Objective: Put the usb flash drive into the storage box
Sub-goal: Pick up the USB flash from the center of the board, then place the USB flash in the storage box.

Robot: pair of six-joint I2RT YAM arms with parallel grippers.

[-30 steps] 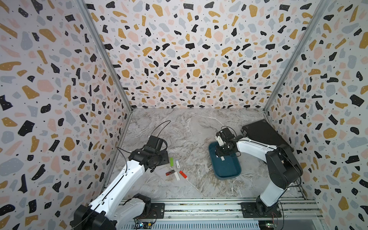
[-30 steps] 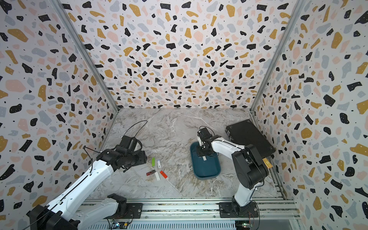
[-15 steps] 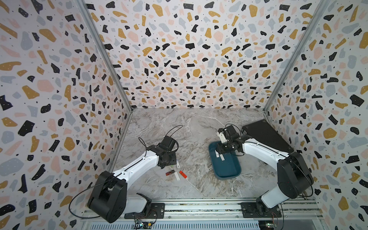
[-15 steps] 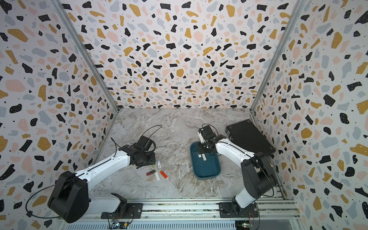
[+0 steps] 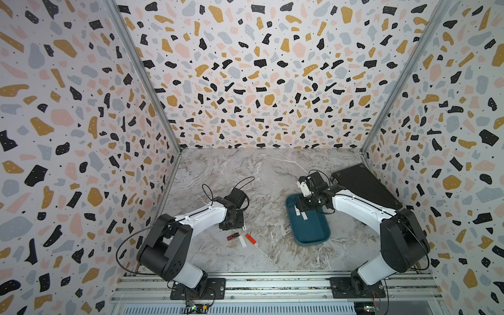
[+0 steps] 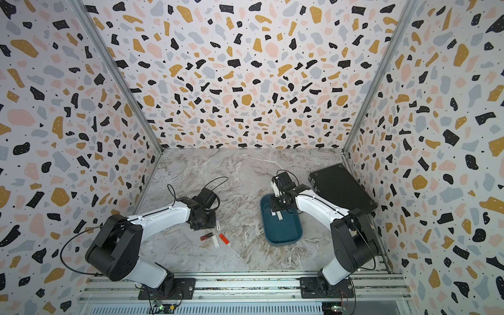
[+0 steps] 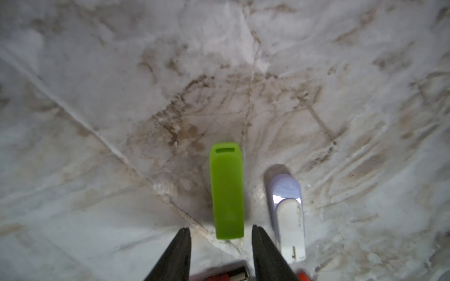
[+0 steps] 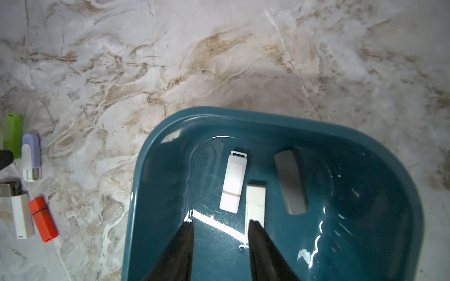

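Both top views look steeply down from high above the front rail (image 5: 272,285), so the whole table (image 5: 259,174) shows, the storage box (image 5: 311,231) is small and far, and the two share almost the same scene. The right wrist view looks down from close above the storage box. The left wrist view looks down from very near the table at a green stick (image 7: 227,192) and a white stick (image 7: 288,206) well aside from the storage box; both wrist views share these sticks.
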